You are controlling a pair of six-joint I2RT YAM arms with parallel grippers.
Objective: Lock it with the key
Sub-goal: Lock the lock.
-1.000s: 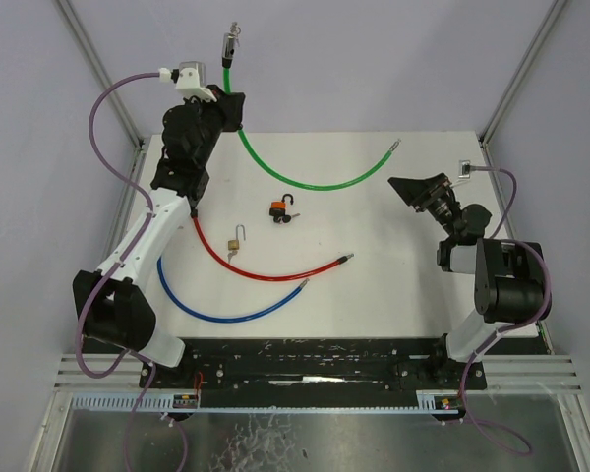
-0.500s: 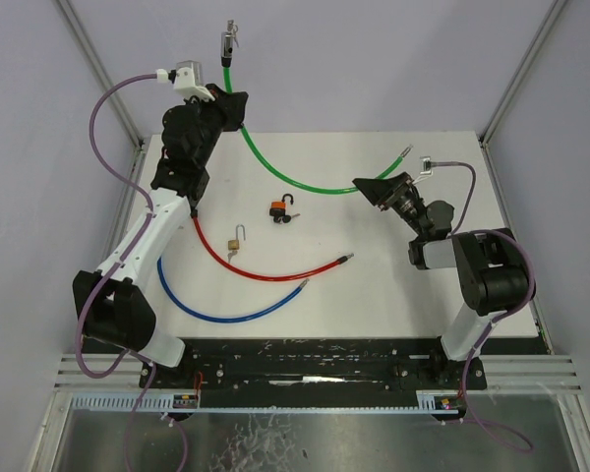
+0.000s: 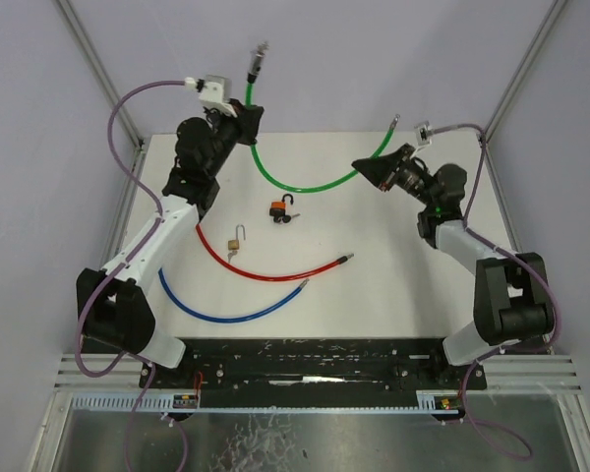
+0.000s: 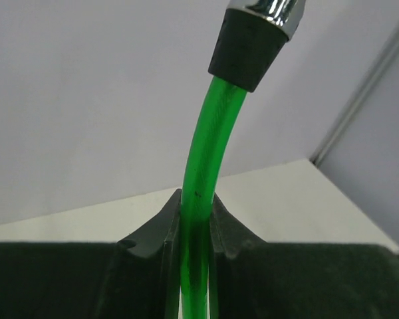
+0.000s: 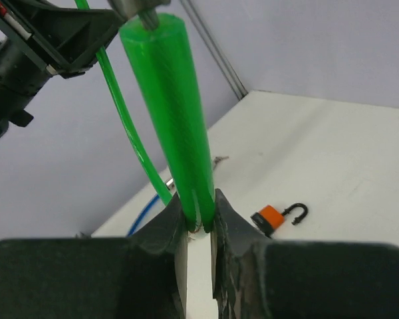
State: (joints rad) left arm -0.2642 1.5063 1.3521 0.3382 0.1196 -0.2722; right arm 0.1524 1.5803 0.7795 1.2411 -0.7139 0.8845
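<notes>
**Two arms hold a green cable aloft while the padlock lies open on the table**

The left gripper [image 3: 251, 116] is clamped on the green cable [image 4: 205, 153] just below its chrome end fitting [image 3: 261, 51], which is raised above the far edge of the white table [image 3: 403, 285]. The right gripper [image 5: 199, 219] pinches the same cable near its other end, fingers pressed to either side of it. Between the two grips the cable sags in a loop.

The orange padlock [image 3: 277, 208] lies near the middle of the table under that loop, its shackle swung open and neither gripper touching it. A small dark piece [image 3: 291, 219] just beside it may be the key, though it is too small to tell. Nearer the arms are a brass padlock [image 3: 236, 239], a red cable [image 3: 320, 267] and a blue cable [image 3: 226, 317].
</notes>
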